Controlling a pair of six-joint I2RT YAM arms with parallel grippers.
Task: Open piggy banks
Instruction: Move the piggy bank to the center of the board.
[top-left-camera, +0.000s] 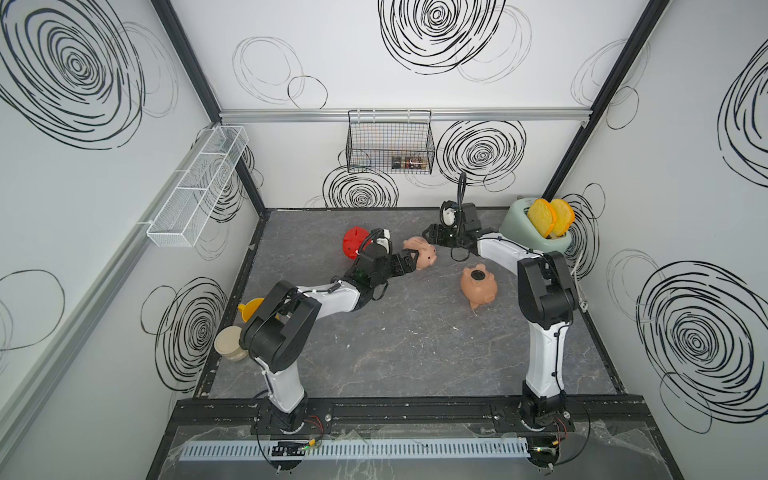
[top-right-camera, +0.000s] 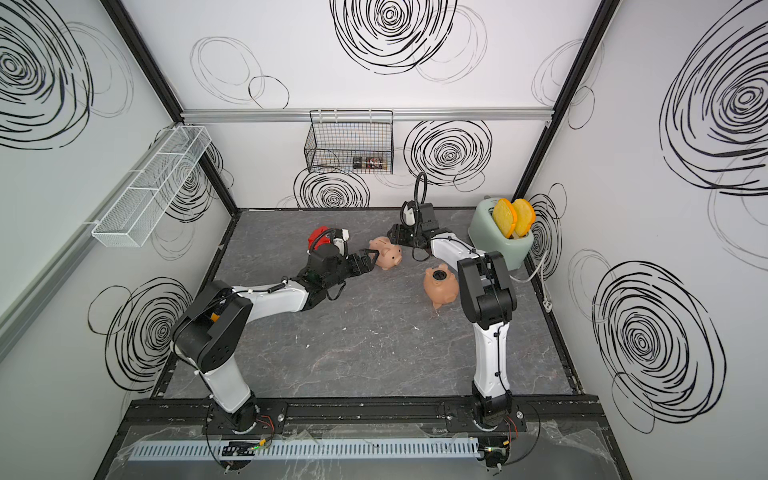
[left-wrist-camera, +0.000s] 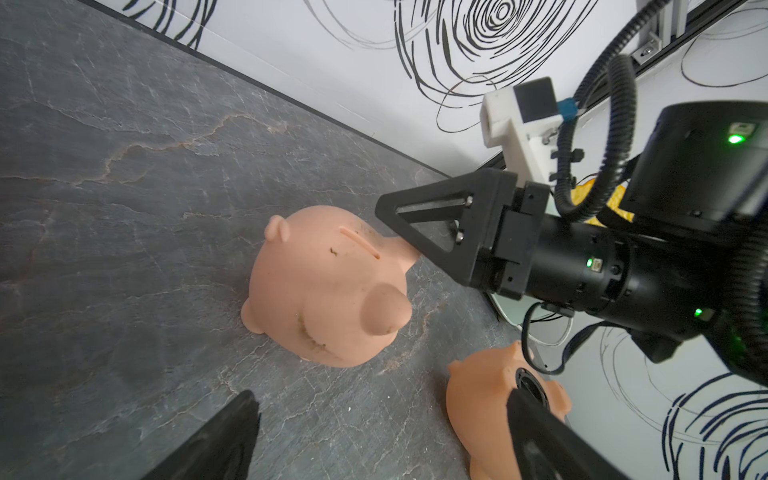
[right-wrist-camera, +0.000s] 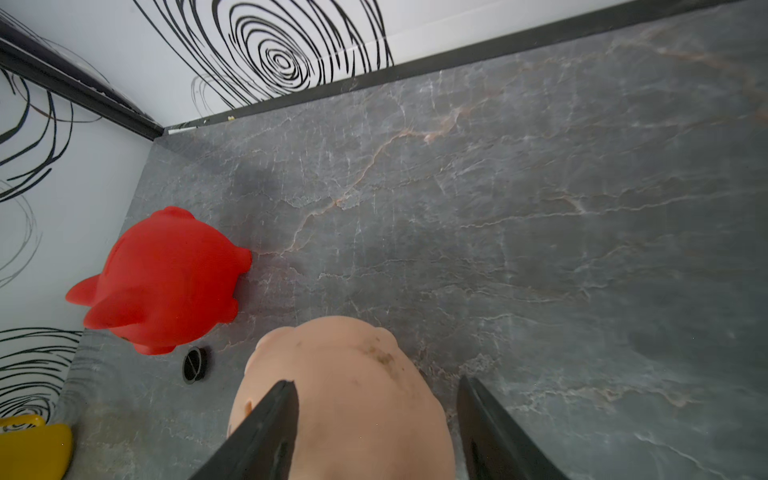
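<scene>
1. Seemingly one bank is open: a loose plug (right-wrist-camera: 194, 365) lies beside the red pig (right-wrist-camera: 162, 278), back left.
2. Tan pig (top-left-camera: 478, 284) lies belly-up on the right (plug in or out, I cannot tell); pink pig (left-wrist-camera: 328, 286) stands mid-table, slot up, belly hidden.
3. Both arms reach low toward the pink pig: left gripper (top-left-camera: 412, 261) is spread just short of it, right gripper (top-left-camera: 431, 237) has its jaws apart, straddling one end.

Surface: grey marble-pattern table (top-left-camera: 415, 353), filling the middle of the frame.
Upper centre: red pig (top-left-camera: 353, 243); a loose black plug (right-wrist-camera: 194, 365) lies on the table just beside it.
Centre: pink pig (top-left-camera: 424, 255), apart from the red pig.
Right of centre: tan pig (top-left-camera: 478, 286), belly up.
Upper right: green toaster (top-left-camera: 528, 232).
Left edge: yellow mug (top-left-camera: 249, 309) and tan cup (top-left-camera: 227, 343), near each other.
</scene>
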